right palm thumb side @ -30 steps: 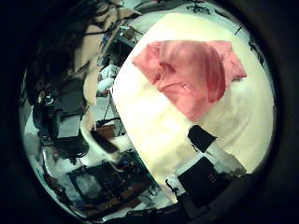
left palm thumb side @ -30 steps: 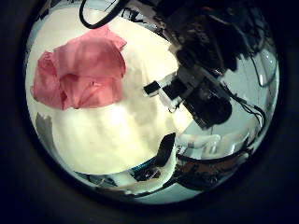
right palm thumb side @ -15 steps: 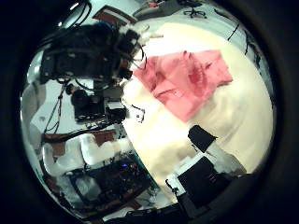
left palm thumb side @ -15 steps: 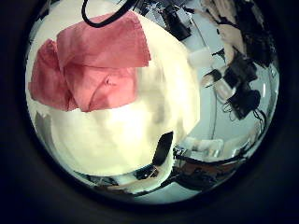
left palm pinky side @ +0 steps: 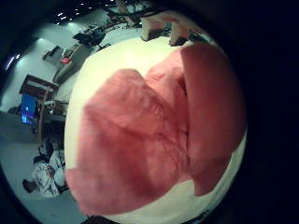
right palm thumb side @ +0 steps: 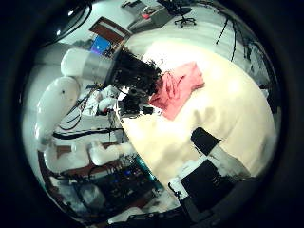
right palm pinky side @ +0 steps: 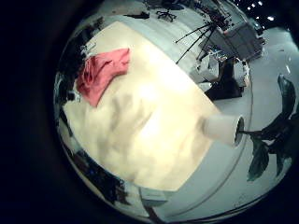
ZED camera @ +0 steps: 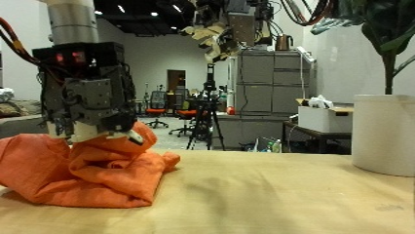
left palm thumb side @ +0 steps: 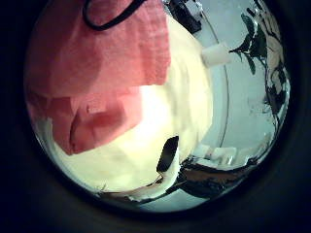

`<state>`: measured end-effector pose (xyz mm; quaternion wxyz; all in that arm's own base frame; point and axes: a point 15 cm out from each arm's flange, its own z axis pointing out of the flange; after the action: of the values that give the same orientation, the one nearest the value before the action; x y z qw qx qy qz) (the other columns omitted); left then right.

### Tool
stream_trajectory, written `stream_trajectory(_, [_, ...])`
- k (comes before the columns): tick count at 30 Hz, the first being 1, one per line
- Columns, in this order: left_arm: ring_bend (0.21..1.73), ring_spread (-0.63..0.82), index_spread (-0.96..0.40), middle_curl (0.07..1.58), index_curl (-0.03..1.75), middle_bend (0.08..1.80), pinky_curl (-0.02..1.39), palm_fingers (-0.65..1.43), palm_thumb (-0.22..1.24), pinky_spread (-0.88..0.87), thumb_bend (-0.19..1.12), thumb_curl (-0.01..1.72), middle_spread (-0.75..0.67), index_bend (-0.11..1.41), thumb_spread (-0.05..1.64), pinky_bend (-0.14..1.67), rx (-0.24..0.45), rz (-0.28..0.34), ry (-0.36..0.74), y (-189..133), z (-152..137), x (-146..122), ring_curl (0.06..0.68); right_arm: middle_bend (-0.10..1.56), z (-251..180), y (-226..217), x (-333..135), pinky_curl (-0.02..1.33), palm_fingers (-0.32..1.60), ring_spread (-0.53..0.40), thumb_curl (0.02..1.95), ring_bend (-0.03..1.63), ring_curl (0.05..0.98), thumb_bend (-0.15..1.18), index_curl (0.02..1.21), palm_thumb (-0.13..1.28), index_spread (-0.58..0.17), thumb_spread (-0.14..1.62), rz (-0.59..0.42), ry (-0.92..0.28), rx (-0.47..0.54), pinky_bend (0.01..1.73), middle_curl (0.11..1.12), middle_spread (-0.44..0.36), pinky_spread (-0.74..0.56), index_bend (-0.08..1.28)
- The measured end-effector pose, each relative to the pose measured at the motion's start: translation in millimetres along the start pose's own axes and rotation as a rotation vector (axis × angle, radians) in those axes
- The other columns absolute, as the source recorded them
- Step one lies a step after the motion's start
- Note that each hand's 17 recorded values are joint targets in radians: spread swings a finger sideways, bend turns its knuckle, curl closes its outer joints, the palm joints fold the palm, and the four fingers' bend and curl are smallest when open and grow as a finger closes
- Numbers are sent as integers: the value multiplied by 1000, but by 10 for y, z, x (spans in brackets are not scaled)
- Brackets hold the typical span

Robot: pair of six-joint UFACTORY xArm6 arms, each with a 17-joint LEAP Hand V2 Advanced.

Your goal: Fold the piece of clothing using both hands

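I see a pale wooden desk (ZED camera: 298, 200) filling the lower part of the outside view, an office room behind it. At lower left the orange piece of clothing (ZED camera: 91, 171) lies crumpled in a heap on the desk. One hand (ZED camera: 89, 93) hangs straight down onto the top of the heap at centre left; its fingers (ZED camera: 124, 135) reach the cloth, but I cannot tell whether they grip it. A second hand (ZED camera: 234, 24) sits high at top centre, well clear of the garment, its fingers' state unclear to me. A white pot (ZED camera: 384, 135) stands at the right edge.
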<state>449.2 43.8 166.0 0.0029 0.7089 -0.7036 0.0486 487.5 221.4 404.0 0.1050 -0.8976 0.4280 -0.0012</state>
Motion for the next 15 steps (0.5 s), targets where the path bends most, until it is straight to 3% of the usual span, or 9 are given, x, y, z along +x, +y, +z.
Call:
stream_trajectory(6, [408, 558, 68, 287, 309, 166, 323, -43, 79, 556, -31, 299, 310, 161, 939, 235, -69, -19, -64, 55, 268, -284, 224, 179, -42, 81, 33, 288, -46, 121, 647, 481, 248, -22, 198, 935, -398, 870, 14, -3, -1, 592, 277, 10, 273, 139])
stream_trajectory(15, [404, 570, 68, 265, 301, 171, 323, -48, 58, 562, -30, 295, 332, 159, 937, 238, -110, -25, -60, 115, 438, -320, 222, 176, -65, 203, 21, 291, -41, 125, 648, 473, 248, -22, 205, 934, -389, 873, 22, -5, -5, 583, 276, 11, 273, 144])
